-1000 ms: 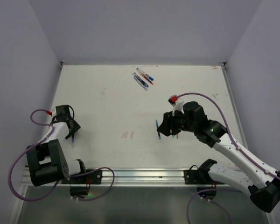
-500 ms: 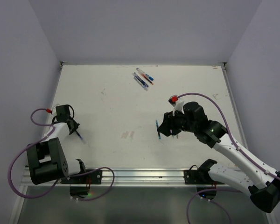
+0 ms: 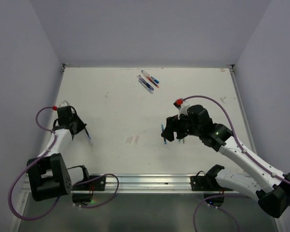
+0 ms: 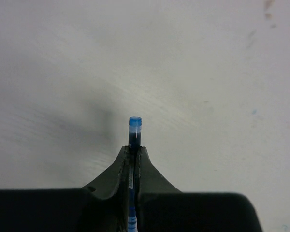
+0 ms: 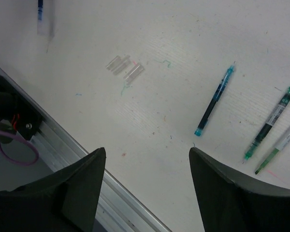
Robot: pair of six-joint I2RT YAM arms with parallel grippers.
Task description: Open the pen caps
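White tabletop [image 3: 116, 108], walled on the left, far and right sides, closed along the near edge by a ribbed aluminium rail [image 3: 150, 180]. Close to the left edge, left gripper [image 4: 133, 153] clenched on a thin pen with a dark blue, partly clear barrel, short blue cap [image 4: 135, 122] poking out just past the fingertips. Blue print on the barrel between the fingers, too small to read.

Broad bare stretch of table from there to the middle, marked by faint stains and a few small clear plastic tubes [image 5: 125, 67] lying close together. Near the far edge, loose cluster of thin pens with blue and red ends [image 3: 148, 81], well apart from both arms.

Right of centre, right gripper [image 5: 146, 151] released, jaws spread wide over bare table, nothing between them. To its right in the wrist view, teal-blue pen [image 5: 213, 100], then dark green pen with a pale label strip [image 5: 273, 123] and clear pen with a green tip [image 5: 280, 147], near one another but apart; label print illegible. Open table beyond, toward the right wall.
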